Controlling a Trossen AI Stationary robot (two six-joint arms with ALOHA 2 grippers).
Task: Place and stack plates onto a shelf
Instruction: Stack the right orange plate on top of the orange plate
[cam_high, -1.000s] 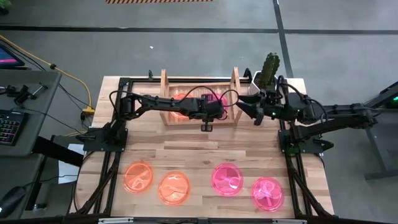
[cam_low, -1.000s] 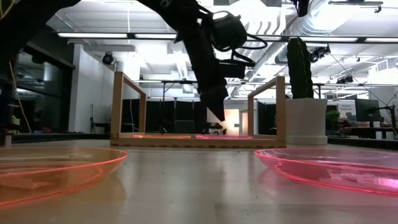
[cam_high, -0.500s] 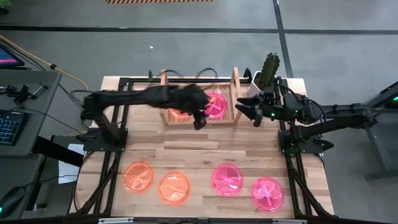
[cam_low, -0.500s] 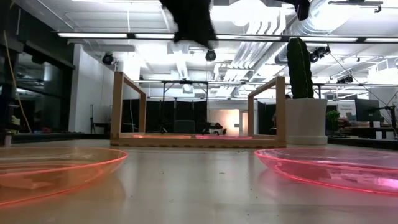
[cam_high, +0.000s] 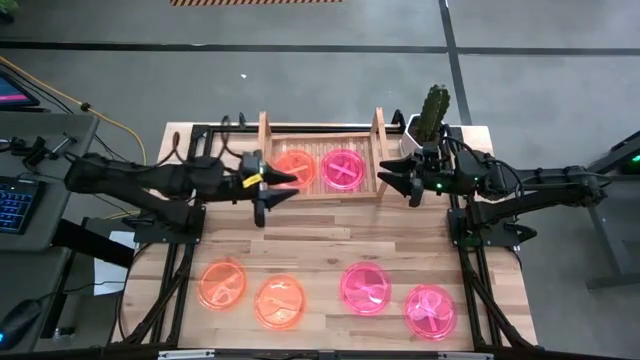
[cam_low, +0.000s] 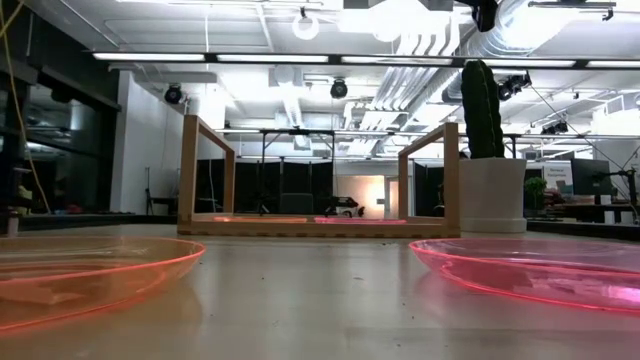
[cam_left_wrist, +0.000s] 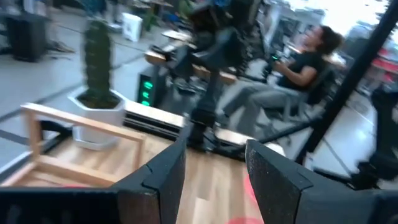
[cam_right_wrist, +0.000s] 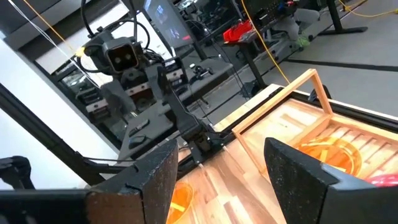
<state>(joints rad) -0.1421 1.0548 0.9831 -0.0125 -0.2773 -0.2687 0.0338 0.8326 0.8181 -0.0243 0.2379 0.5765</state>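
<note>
The light-wood shelf (cam_high: 320, 190) stands at the table's far side. On its slatted base lie an orange plate (cam_high: 295, 167) and a pink plate (cam_high: 343, 168); whether more lie beneath them I cannot tell. Two orange plates (cam_high: 222, 283) (cam_high: 279, 300) and two pink plates (cam_high: 368, 287) (cam_high: 430, 310) lie flat near the near edge. My left gripper (cam_high: 278, 193) hovers open over the shelf's front left corner. My right gripper (cam_high: 396, 182) hangs open right of the shelf. In the low view the shelf (cam_low: 320, 226) shows, my left gripper is out of sight and a bit of the right one shows at the top edge.
A white pot with a cactus (cam_high: 432, 112) stands at the far right corner, just behind my right gripper. Bare wood lies between the shelf and the row of plates. A person (cam_left_wrist: 298, 62) sits beyond the table. A desk with a keyboard (cam_high: 12, 205) stands off the left edge.
My left gripper has risen from in front of the shelf, out of the low view, and drawn back toward the table's left edge. The orange and pink plates on the shelf, partly covered by the arm before, now show more: the pink one whole, the orange one still partly hidden by the gripper.
</note>
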